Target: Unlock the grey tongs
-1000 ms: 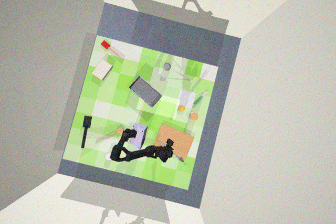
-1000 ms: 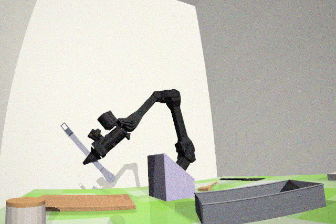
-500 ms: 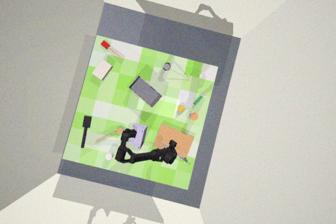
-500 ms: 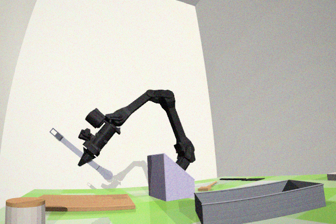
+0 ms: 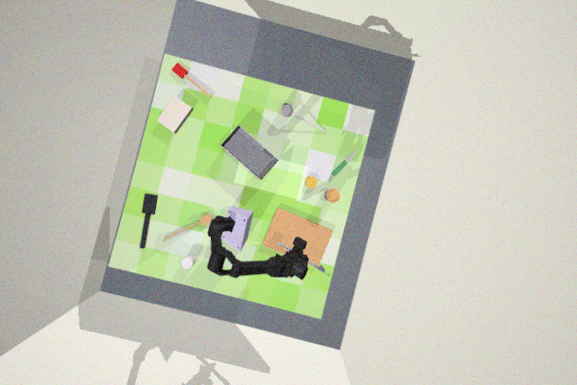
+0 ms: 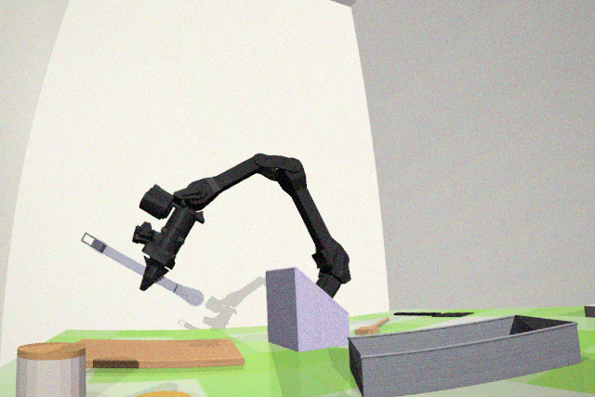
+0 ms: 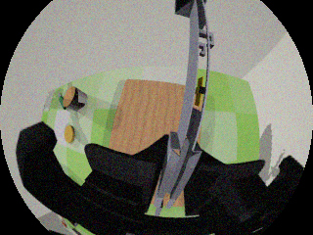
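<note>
The grey tongs (image 5: 320,268) (image 6: 122,260) (image 7: 193,73) are in the air above the wooden board (image 5: 297,226) (image 6: 158,351) (image 7: 142,113). My gripper (image 6: 146,283) (image 7: 174,139) is shut on them, between hinge and tips. In the exterior view they slope, with the hinge end and its loop up at the left and the tips lower at the right. In the wrist view the two arms lie close together; whether the lock is engaged cannot be told. The roasting tin (image 5: 249,152) (image 6: 432,359) stands away from the gripper and looks empty. From above, the arm hides the tongs' middle.
A lilac wedge block (image 5: 240,226) (image 6: 322,320) stands between the board and the arm's base. A wooden-lidded jar (image 5: 332,195) (image 6: 50,373) (image 7: 73,98) and a yellow round thing (image 5: 310,182) (image 7: 69,134) stand beside the board. A green-handled tool (image 5: 339,168) lies beyond them.
</note>
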